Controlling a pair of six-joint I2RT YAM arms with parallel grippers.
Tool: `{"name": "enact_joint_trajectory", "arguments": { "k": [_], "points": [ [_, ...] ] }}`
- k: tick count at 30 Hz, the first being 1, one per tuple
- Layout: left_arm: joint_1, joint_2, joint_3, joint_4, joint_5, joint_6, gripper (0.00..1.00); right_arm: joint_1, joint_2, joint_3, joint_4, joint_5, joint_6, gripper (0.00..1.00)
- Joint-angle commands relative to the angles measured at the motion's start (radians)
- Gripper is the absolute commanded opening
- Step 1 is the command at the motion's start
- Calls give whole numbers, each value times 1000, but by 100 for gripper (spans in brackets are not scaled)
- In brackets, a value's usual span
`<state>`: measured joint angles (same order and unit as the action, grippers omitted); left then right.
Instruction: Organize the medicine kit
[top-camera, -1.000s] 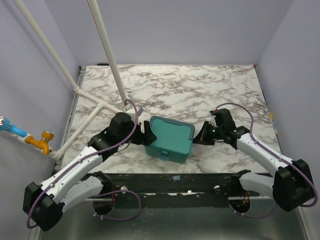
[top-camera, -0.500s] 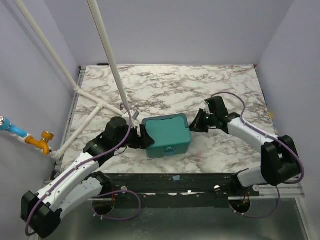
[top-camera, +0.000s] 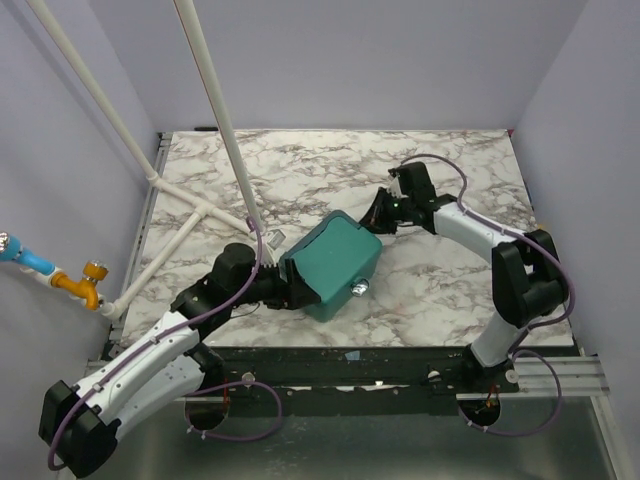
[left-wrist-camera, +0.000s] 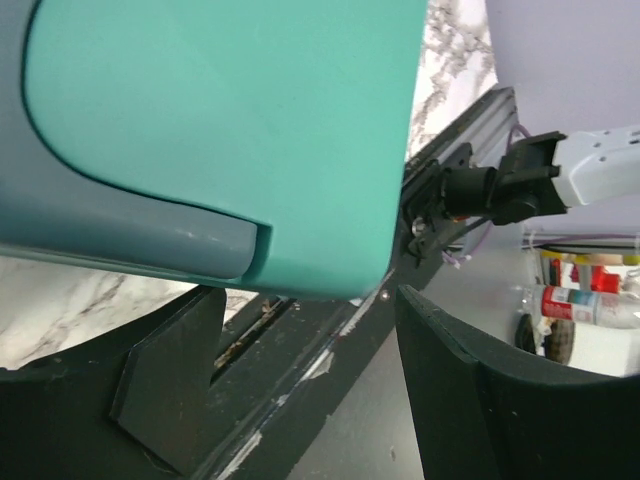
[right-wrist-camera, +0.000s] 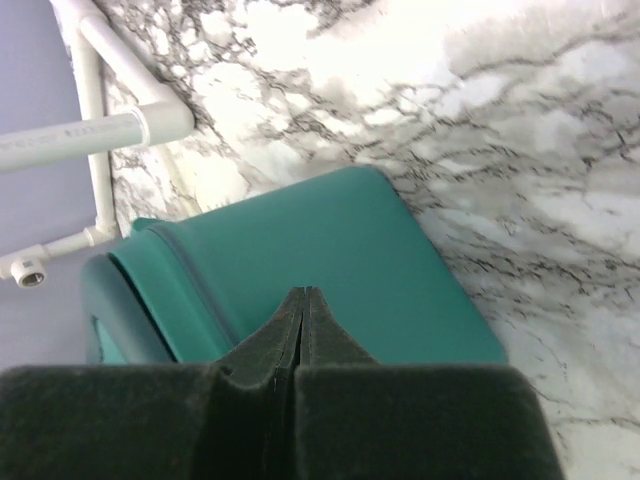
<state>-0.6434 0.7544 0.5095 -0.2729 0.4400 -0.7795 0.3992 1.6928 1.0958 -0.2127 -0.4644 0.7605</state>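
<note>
The medicine kit (top-camera: 335, 265), a deep teal box with its lid down, sits turned at an angle on the marble table, near the front middle. My left gripper (top-camera: 290, 287) is open at the kit's left end. In the left wrist view the kit (left-wrist-camera: 220, 120) fills the top, just beyond the spread fingers (left-wrist-camera: 165, 375), with nothing between them. My right gripper (top-camera: 372, 215) is shut and empty, its tips at the kit's far right corner. In the right wrist view the closed tips (right-wrist-camera: 303, 296) rest against the kit's teal side (right-wrist-camera: 340, 250).
White pipes (top-camera: 200, 215) cross the table's left side, also seen in the right wrist view (right-wrist-camera: 100, 130). A blue and orange fitting (top-camera: 55, 272) hangs at the far left. The black front rail (top-camera: 350, 360) runs just below the kit.
The kit has turned from lying square to lying at an angle. My right gripper moved farther back and left along it. My left gripper drew back toward the front edge.
</note>
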Motion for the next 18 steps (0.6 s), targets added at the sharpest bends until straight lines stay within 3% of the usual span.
{"name": "enact_joint_trajectory", "arguments": {
  "k": [1,10,18],
  "points": [
    [-48,13,8,171,42,-83,70,8,37,116,-111,28,-82,1],
    [-151,104,70,215,1,-95,70,-75,-36,268,-298,297,-220,4],
    [-184,122,144,176,18,-66,70,-134,-233,171,-328,391,-268,9]
  ]
}}
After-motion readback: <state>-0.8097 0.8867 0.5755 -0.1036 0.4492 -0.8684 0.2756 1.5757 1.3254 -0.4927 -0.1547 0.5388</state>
